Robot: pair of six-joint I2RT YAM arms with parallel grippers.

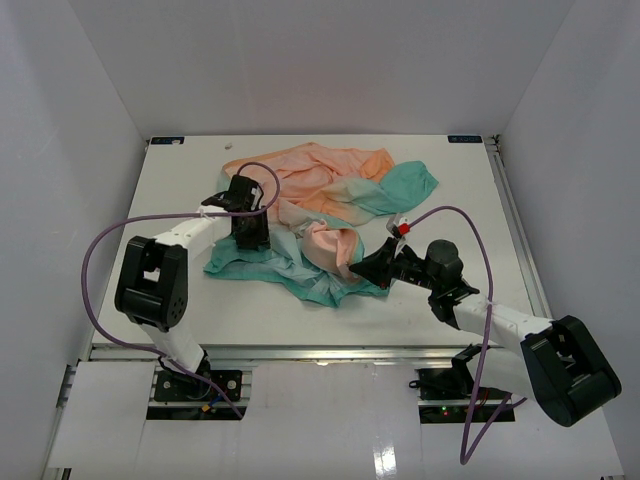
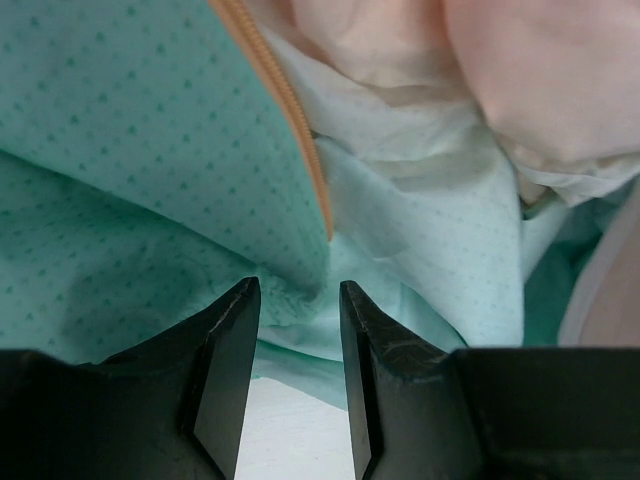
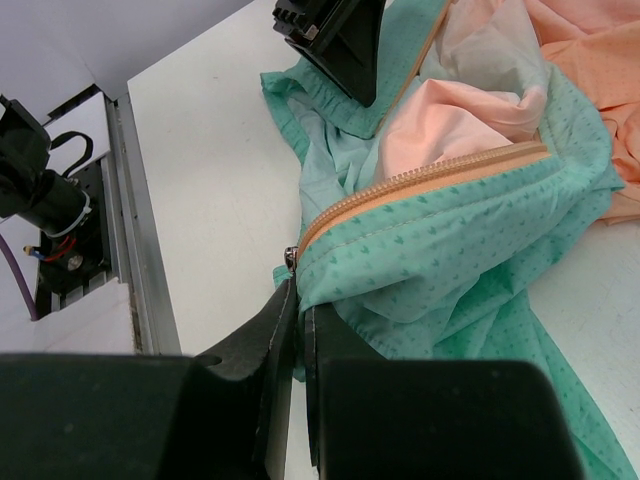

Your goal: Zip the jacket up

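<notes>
The jacket (image 1: 330,215) lies crumpled mid-table, peach at the back and teal toward the front. My left gripper (image 1: 248,232) is at the jacket's left teal edge. In the left wrist view the gripper (image 2: 297,300) is open. Teal fabric (image 2: 120,150) and an orange zipper tape (image 2: 290,120) lie just beyond its tips, and bare table shows between them. My right gripper (image 1: 375,265) is at the front teal edge. In the right wrist view it (image 3: 300,300) is shut on the teal hem (image 3: 450,250), right below the metal zipper slider (image 3: 292,258) at the end of the orange zipper (image 3: 420,175).
The white table (image 1: 450,180) is boxed in by white walls. Purple cables (image 1: 100,250) loop off both arms. The table's metal edge rail (image 3: 130,250) and an arm base (image 3: 40,190) show in the right wrist view, with the left gripper (image 3: 335,40) beyond the jacket.
</notes>
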